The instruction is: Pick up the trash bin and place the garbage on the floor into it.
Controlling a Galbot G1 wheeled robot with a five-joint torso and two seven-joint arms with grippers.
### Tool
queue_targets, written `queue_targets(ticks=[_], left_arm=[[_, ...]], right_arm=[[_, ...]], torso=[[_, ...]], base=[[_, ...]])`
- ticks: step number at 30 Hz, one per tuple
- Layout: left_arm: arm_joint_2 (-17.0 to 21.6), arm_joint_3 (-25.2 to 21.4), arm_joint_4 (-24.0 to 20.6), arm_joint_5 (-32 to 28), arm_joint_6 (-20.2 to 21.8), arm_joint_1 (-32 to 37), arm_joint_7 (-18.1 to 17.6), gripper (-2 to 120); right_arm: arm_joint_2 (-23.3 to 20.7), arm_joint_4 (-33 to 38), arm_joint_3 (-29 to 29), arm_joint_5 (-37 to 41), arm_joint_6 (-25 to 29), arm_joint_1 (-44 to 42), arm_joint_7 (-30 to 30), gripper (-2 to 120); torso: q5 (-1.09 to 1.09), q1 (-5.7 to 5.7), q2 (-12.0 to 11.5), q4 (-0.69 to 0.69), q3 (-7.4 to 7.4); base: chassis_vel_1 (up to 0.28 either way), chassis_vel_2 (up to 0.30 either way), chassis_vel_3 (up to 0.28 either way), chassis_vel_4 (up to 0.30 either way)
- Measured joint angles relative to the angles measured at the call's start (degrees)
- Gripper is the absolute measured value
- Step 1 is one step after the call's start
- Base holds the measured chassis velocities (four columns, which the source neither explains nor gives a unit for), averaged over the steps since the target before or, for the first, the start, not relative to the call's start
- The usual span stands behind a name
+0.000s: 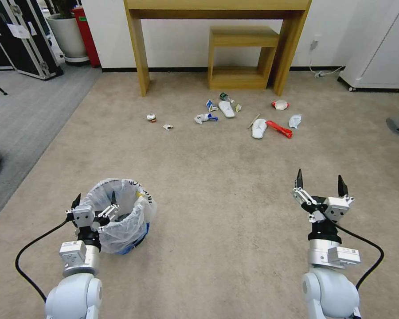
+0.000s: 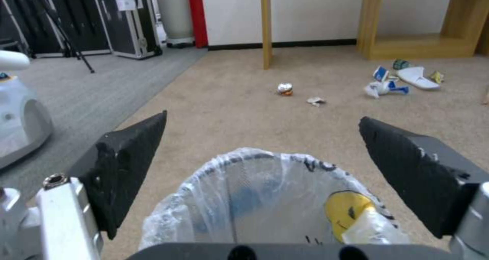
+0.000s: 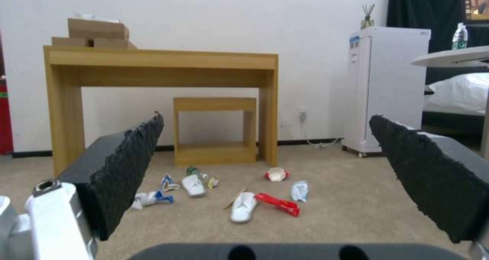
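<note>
Beige floor (image 1: 217,186) holds scattered garbage (image 1: 235,116). Left gripper (image 1: 95,200), jaws wide, straddles the trash bin (image 1: 122,217) rim. Right gripper (image 1: 320,182) hovers wide apart.

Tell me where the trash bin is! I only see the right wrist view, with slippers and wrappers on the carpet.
Observer: The trash bin stands on the floor in front of the robot's left side, well short of the litter.
Operator: My right gripper is open and holds nothing. Is the other one holding the bin?
Observer: No. The left gripper is open at the bin's near rim, not clamped on it.
Operator: Is there any trash I can't see?
Observer: Yes. A small can lies apart, to the left of the slippers.
</note>
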Motion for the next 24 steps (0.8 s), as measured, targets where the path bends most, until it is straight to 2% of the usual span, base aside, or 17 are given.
queue_targets(ticks=[9,24], left_arm=[[0.1,-0.1,0.6,0.0,0.0,-0.2,-0.1,100],[0.2,-0.2,0.9,-0.2,0.1,-0.4,-0.1,100]], right_arm=[[0.2,-0.8,-0.1,-0.1,0.4,0.5,-0.5,100],[-0.1,-0.5,0.0,-0.2,-1.3,0.6,-1.3,100]], torso=[[-0.02,0.01,0.0,0.02,0.00],[0.00,0.00,0.0,0.01,-0.01]], base=[[0.097,0.104,-0.094,-0.088],[-0.010,0.014,0.010,-0.013]])
